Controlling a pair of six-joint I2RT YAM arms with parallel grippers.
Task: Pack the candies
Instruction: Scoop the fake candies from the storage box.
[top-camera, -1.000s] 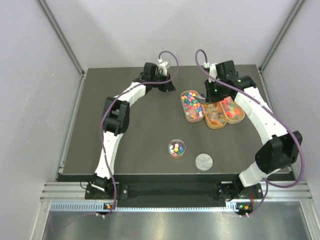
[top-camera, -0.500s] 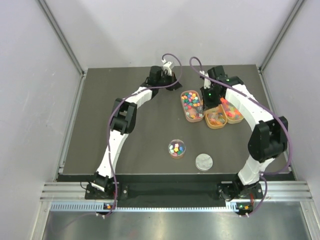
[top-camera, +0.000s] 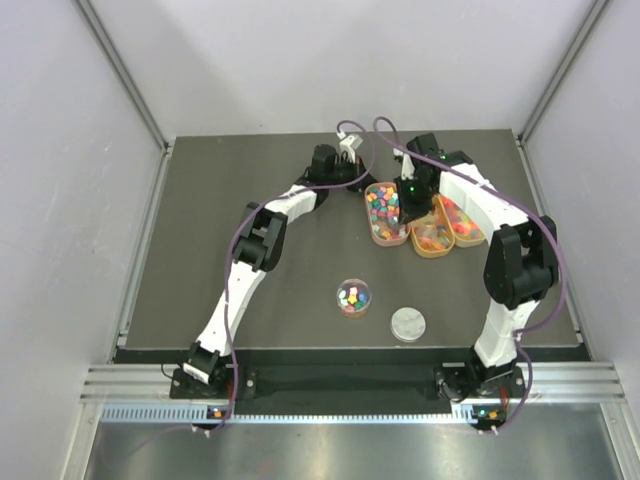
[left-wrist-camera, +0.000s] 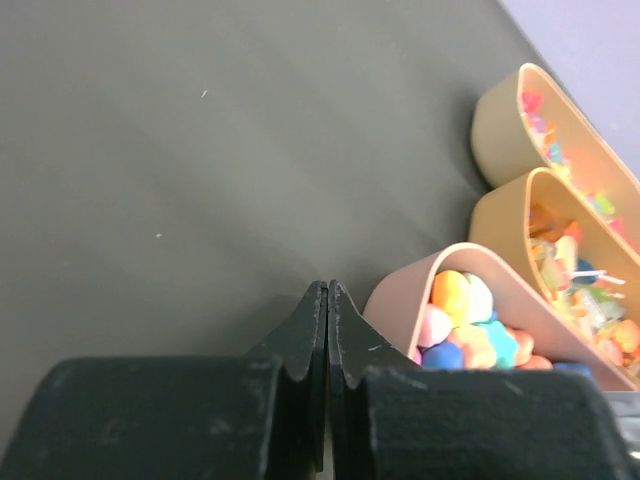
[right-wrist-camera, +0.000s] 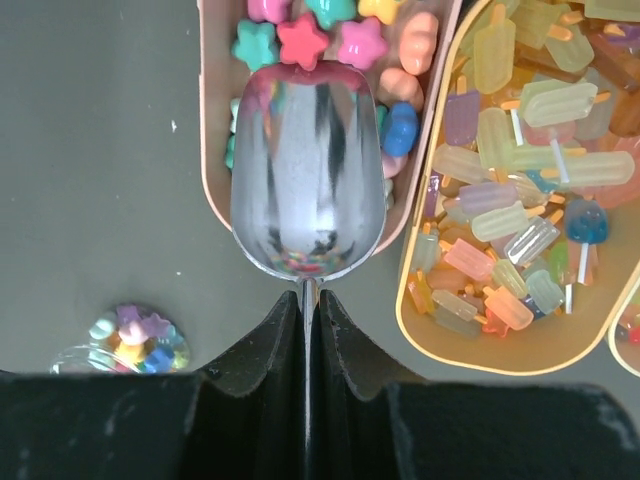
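Observation:
Three oval orange trays hold the candies: multicoloured pieces (top-camera: 384, 210) in the left one, pale yellow-orange gummies (top-camera: 432, 238) in the middle, red-orange pieces (top-camera: 462, 218) on the right. My right gripper (top-camera: 412, 200) is shut on the thin handle of a silver scoop (right-wrist-camera: 305, 190). The scoop's empty bowl hovers over the multicoloured candies (right-wrist-camera: 300, 40), with the gummies (right-wrist-camera: 520, 180) to its right. My left gripper (top-camera: 350, 178) is shut and empty, low over the table. Its tips (left-wrist-camera: 327, 290) are just beside the far end of the left tray (left-wrist-camera: 400, 295).
A small round clear jar (top-camera: 353, 296) with a few coloured candies stands open at the table's middle front; it also shows in the right wrist view (right-wrist-camera: 130, 335). Its silver disc lid (top-camera: 407, 322) lies to its right. The table's back edge lies behind the trays.
My left gripper has moved right, up to the left tray's end. My right gripper with the scoop has moved down over the left tray.

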